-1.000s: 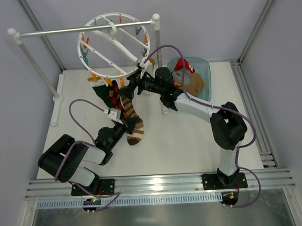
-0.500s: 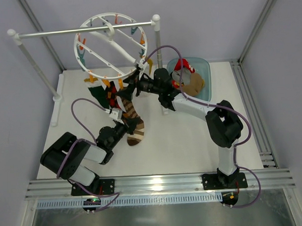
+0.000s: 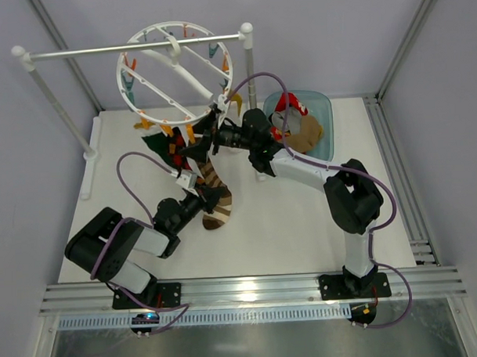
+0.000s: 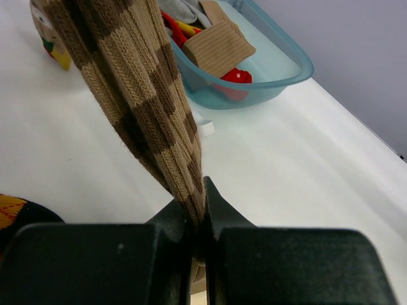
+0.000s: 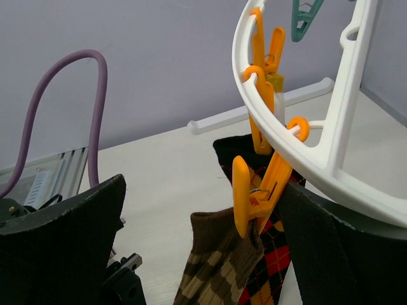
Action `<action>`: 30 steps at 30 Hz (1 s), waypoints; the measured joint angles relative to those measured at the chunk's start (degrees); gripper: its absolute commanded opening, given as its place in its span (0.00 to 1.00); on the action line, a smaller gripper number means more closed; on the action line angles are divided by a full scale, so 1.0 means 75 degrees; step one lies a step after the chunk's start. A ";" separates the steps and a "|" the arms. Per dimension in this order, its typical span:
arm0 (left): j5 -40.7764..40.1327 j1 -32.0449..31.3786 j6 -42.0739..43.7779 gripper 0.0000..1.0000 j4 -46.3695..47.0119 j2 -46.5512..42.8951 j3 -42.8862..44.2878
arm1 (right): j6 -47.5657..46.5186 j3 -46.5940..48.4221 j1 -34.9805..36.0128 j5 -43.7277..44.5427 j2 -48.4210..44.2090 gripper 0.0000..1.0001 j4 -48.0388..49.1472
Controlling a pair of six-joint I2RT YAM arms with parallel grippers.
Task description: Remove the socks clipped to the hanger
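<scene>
The round white hanger hangs tilted from the rail. An orange clip on the rim of the hanger pinches the cuff of a brown-and-tan striped sock. That striped sock runs down to the table. My left gripper is shut on the lower part of this sock; in the top view the left gripper is beside it. My right gripper is open, one finger on each side of the orange clip. A dark argyle sock hangs just behind; in the top view the argyle sock lies left of the striped one.
A teal basin holding several socks sits at the back right, and the same basin shows beyond the held sock. The straight white rail with its two posts spans the back. A purple cable loops by the right wrist.
The hanger has swung a little to the left and the right gripper has followed it, closing in around the orange clip. The left gripper keeps its hold on the striped sock.
</scene>
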 measured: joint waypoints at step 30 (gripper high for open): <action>0.0612 -0.0023 -0.0003 0.00 -0.0128 0.0192 0.0035 | 0.0289 0.0003 -0.0026 0.0090 0.0189 0.04 0.1110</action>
